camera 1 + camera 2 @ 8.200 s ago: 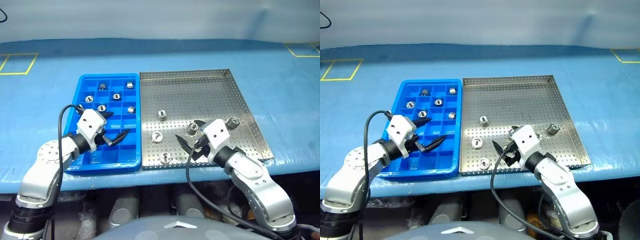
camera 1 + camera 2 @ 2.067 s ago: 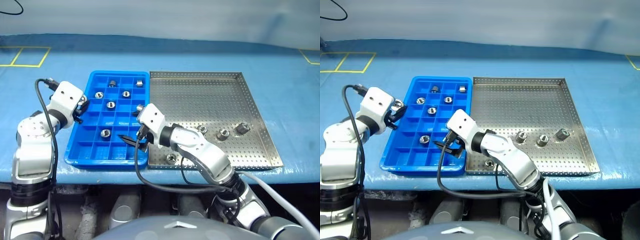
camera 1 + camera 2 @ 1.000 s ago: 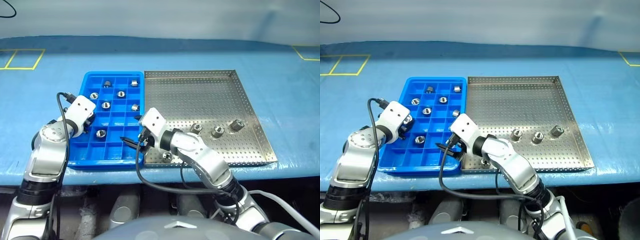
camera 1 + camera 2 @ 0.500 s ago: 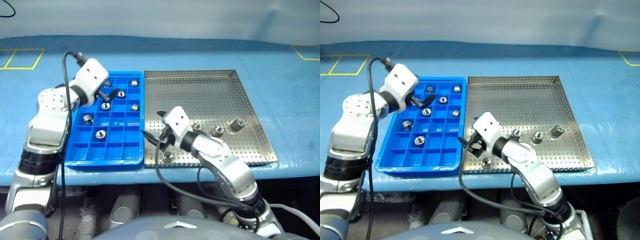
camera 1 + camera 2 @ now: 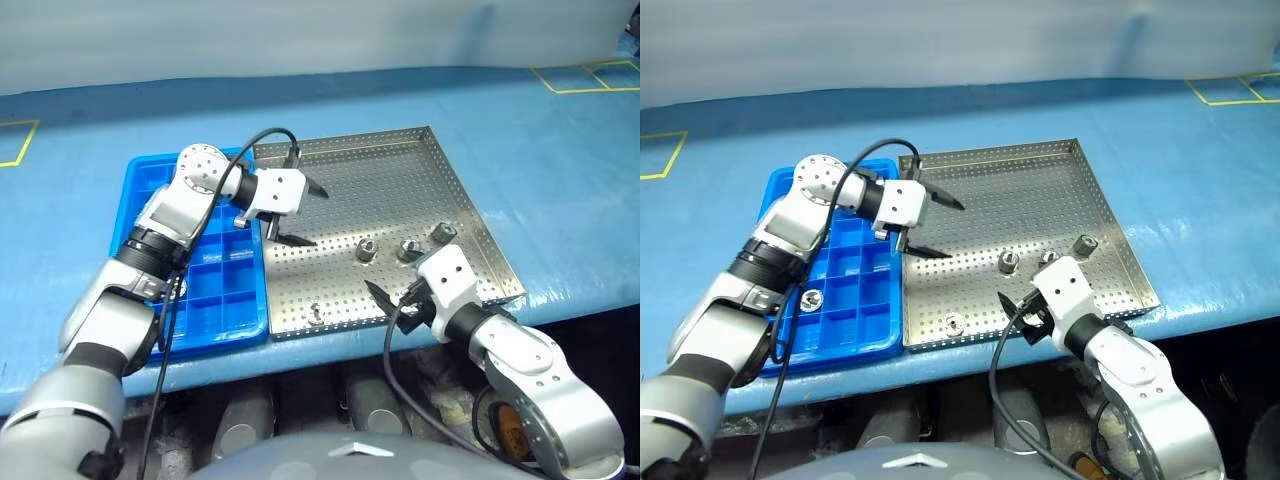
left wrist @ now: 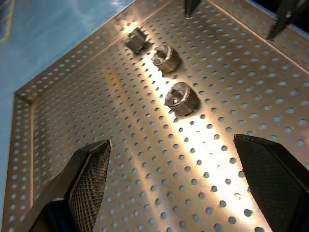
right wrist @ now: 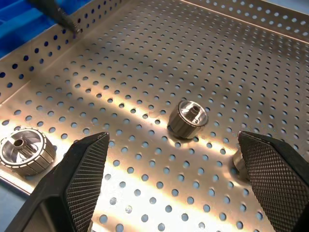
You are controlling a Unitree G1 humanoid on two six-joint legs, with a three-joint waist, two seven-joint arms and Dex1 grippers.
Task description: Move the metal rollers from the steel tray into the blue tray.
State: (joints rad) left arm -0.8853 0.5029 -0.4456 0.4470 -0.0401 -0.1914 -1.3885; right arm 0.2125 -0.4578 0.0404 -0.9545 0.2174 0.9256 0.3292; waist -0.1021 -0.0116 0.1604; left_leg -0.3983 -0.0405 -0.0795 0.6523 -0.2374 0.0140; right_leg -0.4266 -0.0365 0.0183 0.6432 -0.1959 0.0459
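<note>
Perforated shiny steel tray [image 5: 400, 180] | ribbed metal rollers [image 6: 181, 98] ahead of left gripper [image 5: 301, 213] | both grippers, right gripper [image 5: 392, 300] included, spread wide, empty

Silver-grey jointed arms, white wrist housings, black cables, black cross-hatched fingers [image 7: 82, 183].

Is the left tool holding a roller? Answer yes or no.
No: the left tool hangs open and empty over the steel tray, with rollers lying loose on the tray beyond it.
</note>
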